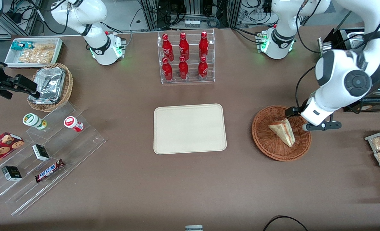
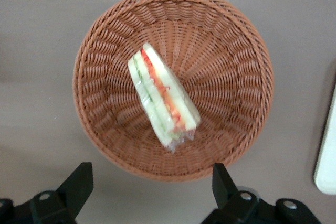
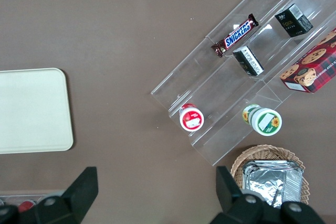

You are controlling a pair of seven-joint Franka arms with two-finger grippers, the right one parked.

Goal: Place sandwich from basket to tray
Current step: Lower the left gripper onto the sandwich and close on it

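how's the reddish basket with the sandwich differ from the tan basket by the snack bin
The reddish-brown basket holds the sandwich; the tan basket holds a crumpled foil container. The open gripper hovers over the reddish-brown basket, none over the tan. Both are round woven wicker.

basket point(image 1: 281, 133) partly hidden by gripper point(image 2: 152, 182) — tray point(image 2: 326, 153) cut off

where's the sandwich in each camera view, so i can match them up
Front view: the sandwich lies in the basket, toward the working arm's end of the table, gripper beside it.
Left wrist view: sandwich in the basket.
Right wrist view: not in it.
Shared landmark: the tray.
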